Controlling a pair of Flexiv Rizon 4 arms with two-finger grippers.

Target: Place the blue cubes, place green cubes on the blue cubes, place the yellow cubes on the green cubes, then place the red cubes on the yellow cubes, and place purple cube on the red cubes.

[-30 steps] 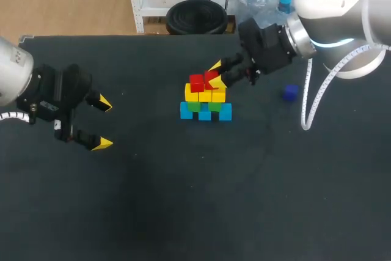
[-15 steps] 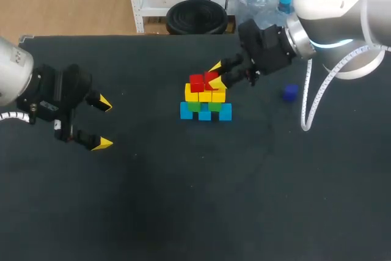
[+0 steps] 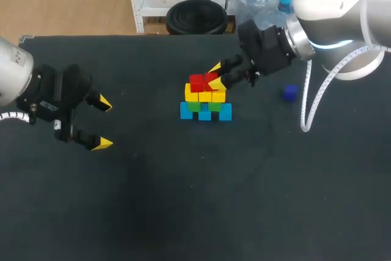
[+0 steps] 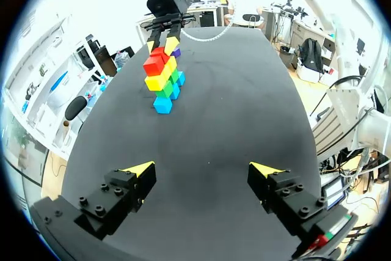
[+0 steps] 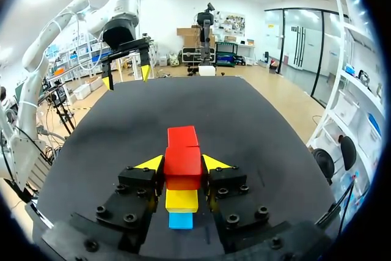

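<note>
The stack stands near the middle of the desk [image 3: 183,200]. Blue cubes [image 3: 206,112] form the base, with green cubes [image 3: 214,107] above them, then yellow cubes [image 3: 205,95], then two glossy red cubes side by side on top. The right end effector [image 3: 215,76] is clamped on the nearer red cube [image 5: 182,162], directly above the yellow tier, with one yellow tip on each side. The purple cube [image 3: 290,93] lies alone on the desk, right of the stack. The left end effector [image 3: 104,124] hovers well apart from the stack, its fingers spread wide and holding nothing.

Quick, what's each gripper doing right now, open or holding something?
Left gripper: open, holding nothing.
Right gripper: shut on a red cube.
</note>
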